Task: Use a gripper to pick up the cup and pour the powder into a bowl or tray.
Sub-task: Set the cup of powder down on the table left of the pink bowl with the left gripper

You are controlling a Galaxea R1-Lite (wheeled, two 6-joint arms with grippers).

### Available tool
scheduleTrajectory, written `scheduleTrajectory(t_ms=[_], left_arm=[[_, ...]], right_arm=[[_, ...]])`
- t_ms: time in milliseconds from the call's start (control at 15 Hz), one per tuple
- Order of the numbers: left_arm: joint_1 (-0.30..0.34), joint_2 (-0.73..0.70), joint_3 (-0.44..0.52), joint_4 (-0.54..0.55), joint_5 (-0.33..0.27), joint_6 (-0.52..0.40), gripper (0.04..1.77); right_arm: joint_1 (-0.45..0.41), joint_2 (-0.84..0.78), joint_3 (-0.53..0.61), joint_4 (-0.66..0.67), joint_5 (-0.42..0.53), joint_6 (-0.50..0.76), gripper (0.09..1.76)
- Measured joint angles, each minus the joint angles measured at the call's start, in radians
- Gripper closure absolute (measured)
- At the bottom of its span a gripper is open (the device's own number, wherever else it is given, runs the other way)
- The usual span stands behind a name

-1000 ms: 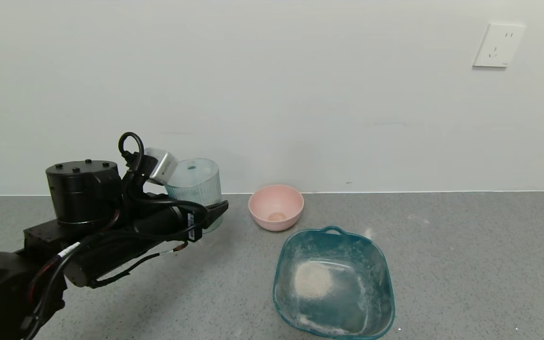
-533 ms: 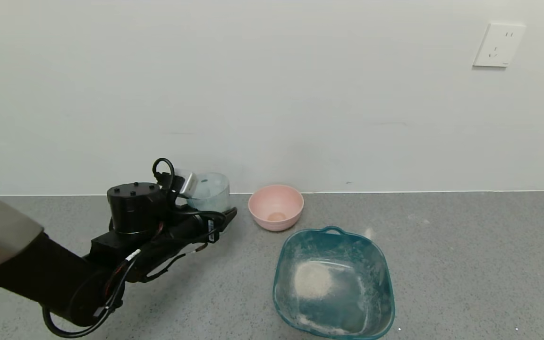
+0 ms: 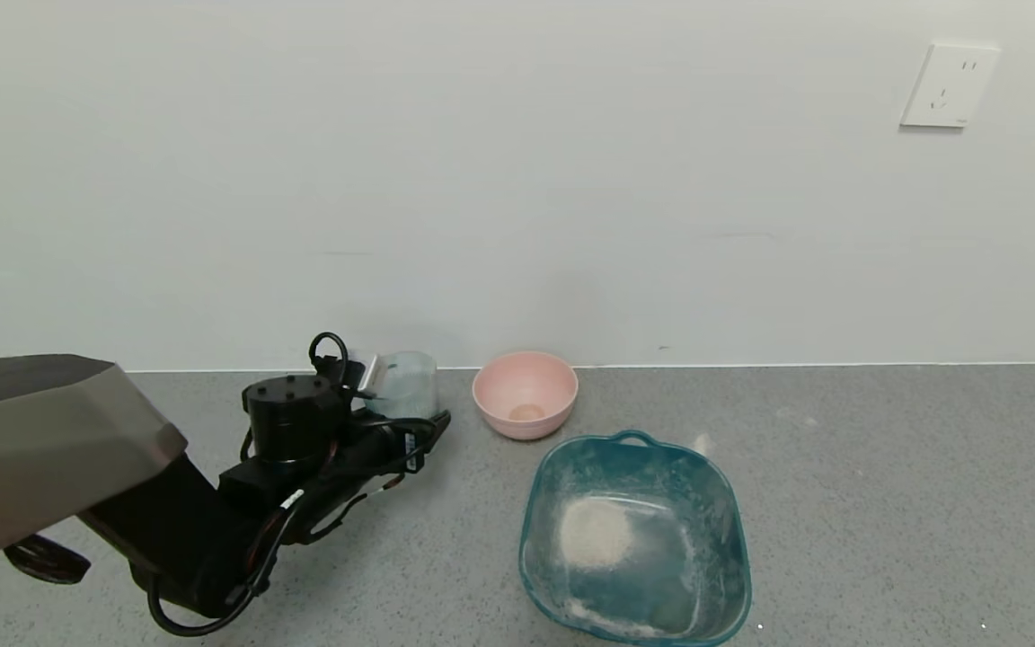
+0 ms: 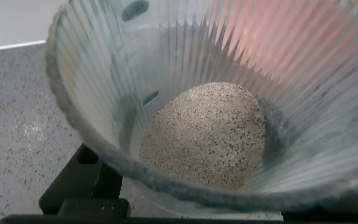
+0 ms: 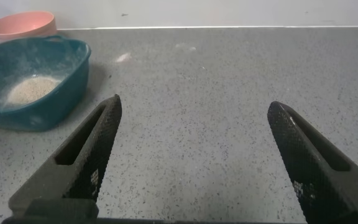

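Counter (image 3: 886,503): grey speckled, runs to the white wall.

Basin (image 3: 722,503): teal plastic, rounded-square, dusted white, nearer the robot than the pink bowl and just to its right. Pale pile of powder (image 3: 594,532) lies on its floor.

Left gripper (image 3: 410,429): low over the counter, just left of the pink bowl, fingers closed around the cup, one finger across the cup's lower wall.

Pink bowl (image 3: 525,393): small, round, near the wall, a little beige residue at its bottom.

Cup (image 3: 402,385): clear ribbed glass, upright between the fingers, just left of the pink bowl. Wrist view shows no powder pile inside, only the speckled counter through its base; whether it rests on the counter cannot be told.

Right gripper (image 5: 194,155): idle over bare counter, right of the basin, fingers spread wide.

Handling, judged: glass is light, rigid, breakable; dust film makes it slippery, ribs help. Best hold is mid-wall, squeezing across the width, moderate force.
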Motion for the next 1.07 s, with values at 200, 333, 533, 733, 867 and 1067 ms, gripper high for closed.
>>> scheduleTrajectory(t_ms=[200, 333, 533, 733, 867, 1067], left_arm=[[0.011, 0.03, -0.004, -0.03, 0.001, -0.015, 0.49], [0.017, 0.047, -0.007, -0.032, 0.0, -0.018, 0.49], [0.024, 0.077, -0.016, -0.032, 0.001, -0.02, 0.49], [0.028, 0.103, -0.023, -0.032, 0.001, -0.021, 0.49], [0.029, 0.118, -0.025, -0.032, 0.001, -0.021, 0.49], [0.029, 0.133, -0.025, -0.032, 0.001, -0.021, 0.49]], right_arm=[[0.0, 0.0, 0.0, 0.0, 0.0, 0.0, 0.14], [0.0, 0.0, 0.0, 0.0, 0.0, 0.0, 0.14], [0.0, 0.0, 0.0, 0.0, 0.0, 0.0, 0.14], [0.0, 0.0, 0.0, 0.0, 0.0, 0.0, 0.14], [0.0, 0.0, 0.0, 0.0, 0.0, 0.0, 0.14], [0.0, 0.0, 0.0, 0.0, 0.0, 0.0, 0.14]])
